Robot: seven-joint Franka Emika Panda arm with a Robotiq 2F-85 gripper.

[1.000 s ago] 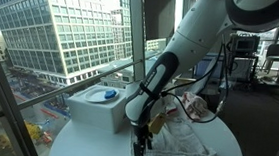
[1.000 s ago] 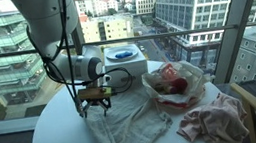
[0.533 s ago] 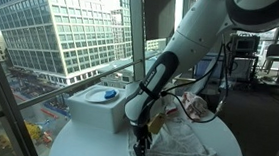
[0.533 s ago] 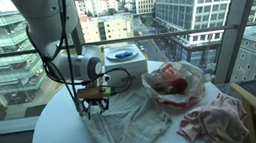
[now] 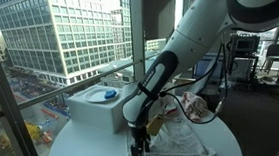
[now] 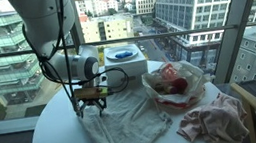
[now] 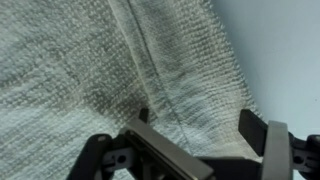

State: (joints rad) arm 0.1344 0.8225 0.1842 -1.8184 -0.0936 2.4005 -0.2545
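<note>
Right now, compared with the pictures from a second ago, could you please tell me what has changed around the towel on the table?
The hand has shifted slightly sideways over the towel, toward the left of this exterior view. In the wrist view its jaws stand open above the towel's hem and grip nothing. The towel's edge by the hand has shifted left with it; the clear bag, the pink cloth and the white box lie as they did.

Arm (image 5: pixel 166 74) bent low, jaws wide apart.
</note>
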